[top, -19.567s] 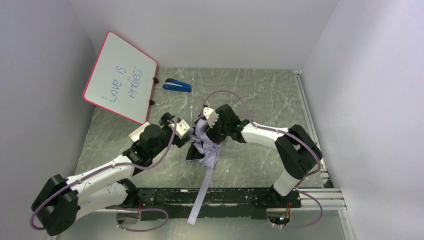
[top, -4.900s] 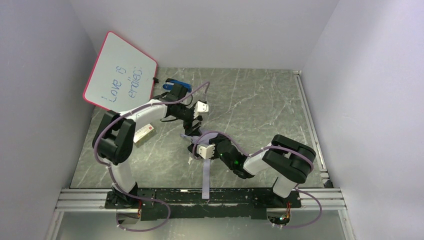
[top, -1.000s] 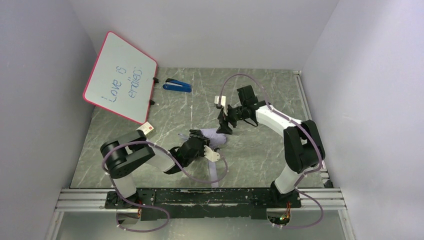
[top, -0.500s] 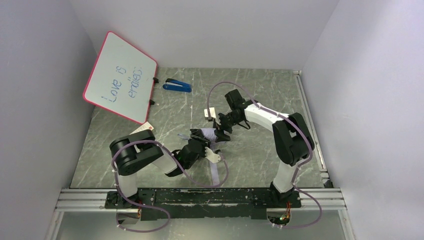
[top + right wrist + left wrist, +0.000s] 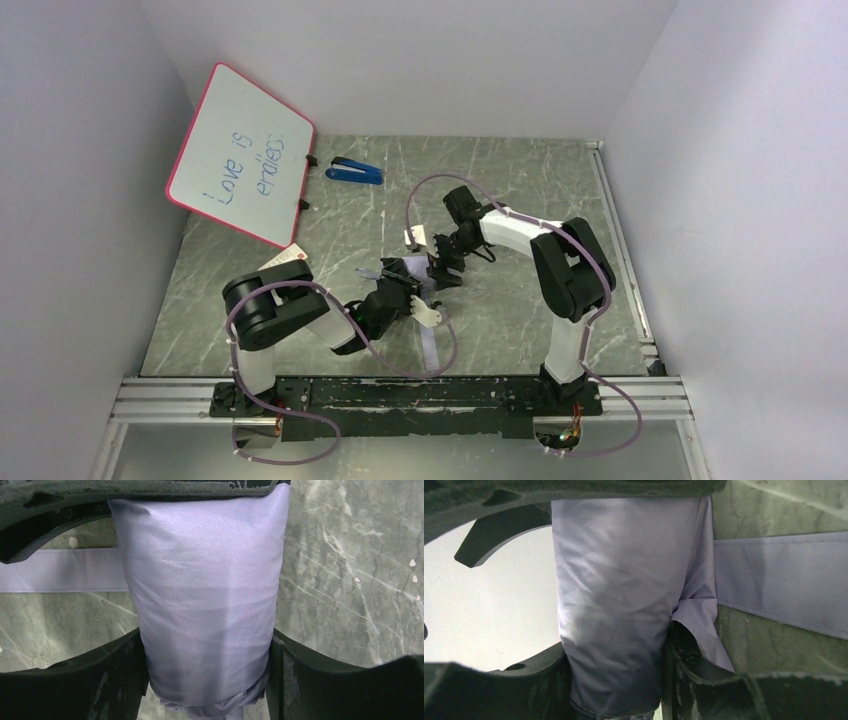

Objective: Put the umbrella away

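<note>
The umbrella [image 5: 420,276] lies folded as a pale lilac bundle at the middle of the table, and its long lilac strap [image 5: 429,348] trails toward the near edge. My left gripper [image 5: 401,287] is shut on the bundle's near-left end. In the left wrist view the lilac fabric [image 5: 619,605] fills the gap between my fingers [image 5: 694,680], with the strap [image 5: 784,595] running off to the right. My right gripper [image 5: 438,267] is closing on the far-right end. In the right wrist view the fabric [image 5: 205,605] is between both fingers [image 5: 100,685]. Ribs and handle are hidden.
A pink-framed whiteboard [image 5: 240,155] leans at the back left, with a blue stapler [image 5: 354,171] beside it. A small white box [image 5: 285,260] lies beyond my left arm. A metal rail [image 5: 400,395] runs along the near edge, and walls close in on three sides.
My right gripper has moved left and nearer, from above the table's back middle down onto the umbrella, and is closing on it. My left gripper has kept its hold.
</note>
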Available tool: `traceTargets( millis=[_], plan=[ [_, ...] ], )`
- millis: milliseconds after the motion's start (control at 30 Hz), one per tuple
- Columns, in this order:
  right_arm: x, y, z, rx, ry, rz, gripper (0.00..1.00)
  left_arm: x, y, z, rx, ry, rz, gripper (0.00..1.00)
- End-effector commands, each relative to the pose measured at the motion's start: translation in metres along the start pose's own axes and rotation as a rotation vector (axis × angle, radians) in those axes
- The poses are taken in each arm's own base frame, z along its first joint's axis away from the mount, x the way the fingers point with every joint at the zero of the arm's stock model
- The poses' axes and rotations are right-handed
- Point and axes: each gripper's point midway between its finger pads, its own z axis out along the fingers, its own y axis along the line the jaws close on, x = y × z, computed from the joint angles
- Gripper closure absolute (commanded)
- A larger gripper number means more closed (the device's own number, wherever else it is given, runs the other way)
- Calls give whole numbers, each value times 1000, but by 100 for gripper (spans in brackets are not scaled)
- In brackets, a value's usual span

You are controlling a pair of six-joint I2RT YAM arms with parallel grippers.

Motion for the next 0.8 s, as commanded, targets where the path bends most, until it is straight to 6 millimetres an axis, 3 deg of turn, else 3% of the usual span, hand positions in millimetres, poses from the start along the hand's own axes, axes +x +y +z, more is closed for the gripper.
traceTargets(
  millis=[0,367,533,667,767],
  plan=[
    [9,4,9,-26,48,-4,30,3,-16,-2,41,8,47,95],
    [26,6,20,-6,91,65,64,-3,-9,-1,2,-15,7,94],
    [28,5,19,24,100,113,78,-7,3,-4,-48,-34,-25,69],
    [30,6,16,50,107,121,82,-9,9,-4,-52,-33,-45,55],
    [31,6,14,75,108,117,83,-15,17,-5,-48,-40,-88,31]
  ],
)
